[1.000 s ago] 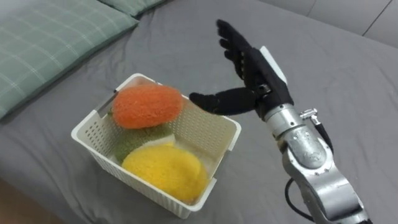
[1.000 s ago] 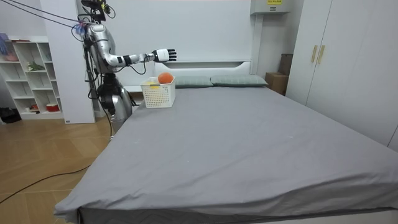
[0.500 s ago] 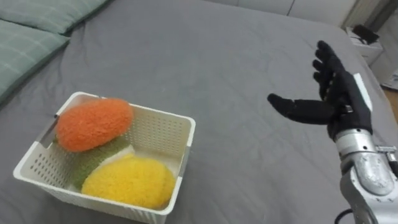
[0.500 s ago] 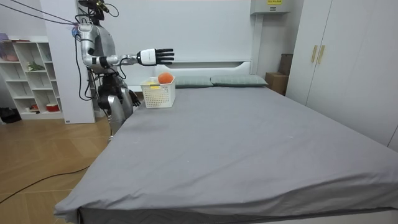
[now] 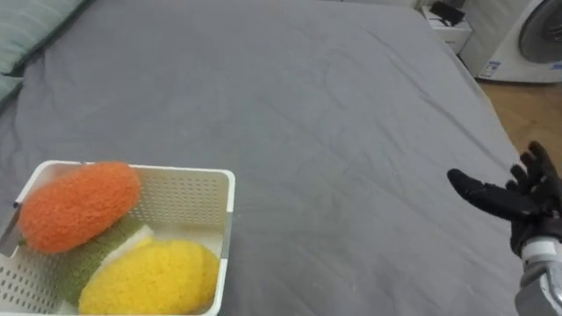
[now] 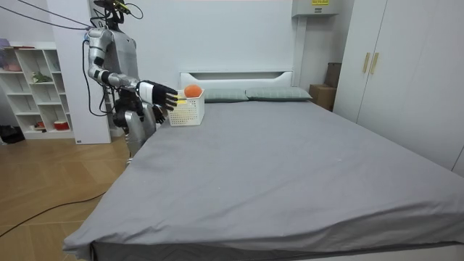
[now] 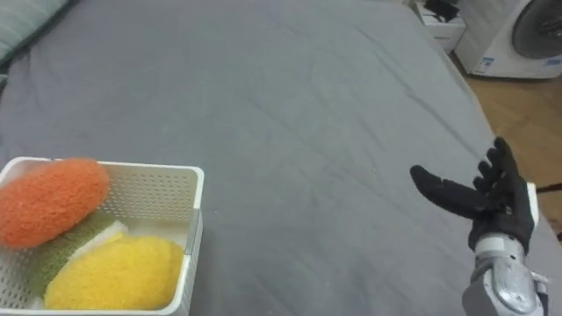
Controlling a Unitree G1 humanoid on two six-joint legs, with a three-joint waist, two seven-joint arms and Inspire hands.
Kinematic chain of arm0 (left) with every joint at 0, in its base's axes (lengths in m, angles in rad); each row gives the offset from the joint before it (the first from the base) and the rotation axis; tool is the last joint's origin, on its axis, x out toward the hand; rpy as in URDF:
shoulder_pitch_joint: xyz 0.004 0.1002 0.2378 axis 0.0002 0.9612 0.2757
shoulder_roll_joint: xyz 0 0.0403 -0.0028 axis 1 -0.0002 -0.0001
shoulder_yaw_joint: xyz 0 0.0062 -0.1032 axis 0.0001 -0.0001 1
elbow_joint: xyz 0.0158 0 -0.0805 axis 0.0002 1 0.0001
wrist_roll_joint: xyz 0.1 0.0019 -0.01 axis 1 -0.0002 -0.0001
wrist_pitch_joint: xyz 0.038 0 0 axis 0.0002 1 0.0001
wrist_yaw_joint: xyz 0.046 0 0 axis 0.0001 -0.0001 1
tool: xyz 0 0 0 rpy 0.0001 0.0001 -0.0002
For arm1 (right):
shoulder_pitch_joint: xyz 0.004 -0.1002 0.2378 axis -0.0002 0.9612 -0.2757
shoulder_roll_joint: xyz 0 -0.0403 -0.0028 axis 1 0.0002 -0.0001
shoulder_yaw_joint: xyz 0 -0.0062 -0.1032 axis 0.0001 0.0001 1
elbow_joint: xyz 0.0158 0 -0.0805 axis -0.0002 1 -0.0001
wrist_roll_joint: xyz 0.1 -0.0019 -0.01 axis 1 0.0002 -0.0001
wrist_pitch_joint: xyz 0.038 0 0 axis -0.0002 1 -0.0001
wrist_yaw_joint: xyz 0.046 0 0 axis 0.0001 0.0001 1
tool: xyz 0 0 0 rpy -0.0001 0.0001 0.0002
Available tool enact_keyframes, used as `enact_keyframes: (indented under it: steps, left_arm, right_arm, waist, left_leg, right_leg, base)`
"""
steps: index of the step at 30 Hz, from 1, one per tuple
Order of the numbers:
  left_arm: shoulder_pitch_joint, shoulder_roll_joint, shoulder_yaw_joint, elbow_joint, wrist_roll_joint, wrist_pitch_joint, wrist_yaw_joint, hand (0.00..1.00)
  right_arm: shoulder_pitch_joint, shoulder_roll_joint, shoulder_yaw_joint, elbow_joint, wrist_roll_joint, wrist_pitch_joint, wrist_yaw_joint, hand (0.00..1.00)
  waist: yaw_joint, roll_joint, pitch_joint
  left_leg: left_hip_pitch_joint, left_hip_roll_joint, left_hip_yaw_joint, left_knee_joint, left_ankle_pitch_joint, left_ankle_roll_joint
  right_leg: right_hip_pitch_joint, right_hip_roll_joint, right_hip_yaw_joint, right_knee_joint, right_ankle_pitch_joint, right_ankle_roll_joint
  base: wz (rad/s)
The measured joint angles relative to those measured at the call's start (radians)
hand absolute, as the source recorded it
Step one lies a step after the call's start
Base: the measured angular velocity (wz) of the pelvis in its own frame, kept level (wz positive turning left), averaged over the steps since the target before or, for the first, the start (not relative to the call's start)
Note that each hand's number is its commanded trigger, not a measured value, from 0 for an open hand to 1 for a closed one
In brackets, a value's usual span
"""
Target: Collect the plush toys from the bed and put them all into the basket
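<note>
A white perforated basket (image 5: 225, 226) (image 7: 195, 219) (image 6: 185, 110) sits on the grey bed at the lower left. In it lie an orange plush toy (image 5: 77, 204) (image 7: 48, 201) on top, a yellow one (image 5: 151, 278) (image 7: 114, 274) at the front and a green one (image 5: 92, 261) underneath. My right hand (image 5: 518, 201) (image 7: 492, 204) hangs open and empty over the bed's right side, well to the right of the basket. In the room view I stand at the bed's head corner beside the basket, right hand (image 6: 156, 93) stretched out low before it.
Green checked pillows (image 5: 25, 26) (image 6: 254, 94) lie at the head of the bed. A washing machine (image 5: 527, 39) and wooden floor (image 5: 527, 110) show past the bed's right edge. A white shelf (image 6: 32, 87) stands behind me. The grey sheet (image 5: 334, 132) is wide and flat.
My right hand has drawn back from above the basket, moving right and down, still open. The head view has swung to the right, so the basket now sits at the lower left.
</note>
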Motion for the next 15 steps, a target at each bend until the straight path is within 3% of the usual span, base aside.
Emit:
enact_keyframes:
  steps: [4, 9, 10, 13, 14, 15]
  left_arm:
    - [0.003, 0.000, -0.002, 0.000, -0.004, -0.003, 0.010, 0.00]
    - [0.006, -0.001, 0.009, 0.002, -0.018, -0.008, 0.019, 0.00]
    - [0.008, -0.004, 0.028, 0.010, -0.017, -0.010, 0.020, 0.00]
    - [0.009, -0.014, 0.044, 0.023, -0.016, -0.017, 0.023, 0.00]
    - [0.010, -0.014, 0.044, 0.030, -0.016, -0.017, 0.022, 0.00]
    - [0.011, -0.014, 0.044, 0.043, -0.017, -0.018, 0.022, 0.00]
  right_arm:
    - [0.016, 0.020, -0.003, 0.156, 0.086, -0.057, -0.017, 0.00]
    - [0.051, 0.083, -0.039, 0.399, 0.157, -0.076, -0.039, 0.00]
    - [0.051, 0.088, -0.040, 0.508, 0.148, -0.076, -0.035, 0.00]
    - [0.069, 0.095, -0.049, 0.745, 0.146, -0.072, -0.023, 0.00]
    - [0.076, 0.096, -0.049, 0.781, 0.145, -0.071, -0.021, 0.00]
    - [0.088, 0.102, -0.051, 0.837, 0.146, -0.066, -0.015, 0.00]
  waist:
    - [-0.010, 0.003, -0.0018]
    - [-0.023, 0.012, -0.0049]
    - [-0.027, 0.013, -0.0088]
    - [-0.032, 0.025, -0.0090]
    - [-0.032, 0.019, -0.0060]
    - [-0.032, 0.025, -0.0093]
  left_leg:
    - [-0.006, 0.000, -0.010, 0.002, -0.001, -0.001]
    - [-0.002, 0.000, -0.021, 0.011, -0.007, 0.000]
    - [-0.002, 0.000, -0.024, 0.015, -0.010, -0.001]
    - [0.003, 0.000, -0.026, 0.017, -0.014, 0.000]
    - [0.003, -0.001, -0.028, 0.017, -0.015, -0.001]
    - [0.003, -0.001, -0.029, 0.018, -0.016, -0.001]
  right_leg:
    - [0.000, 0.000, -0.005, -0.002, 0.000, 0.000]
    - [0.018, -0.001, -0.018, -0.014, 0.000, 0.000]
    - [0.022, -0.001, -0.019, -0.019, 0.000, 0.000]
    - [0.030, -0.001, -0.023, -0.018, -0.002, 0.001]
    - [0.031, -0.001, -0.023, -0.018, -0.003, 0.002]
    - [0.031, -0.001, -0.023, -0.016, -0.004, 0.001]
  base:
    - [0.04]
    - [0.07]
    - [0.08]
    - [0.01]
    - [0.00]
    - [-0.04]
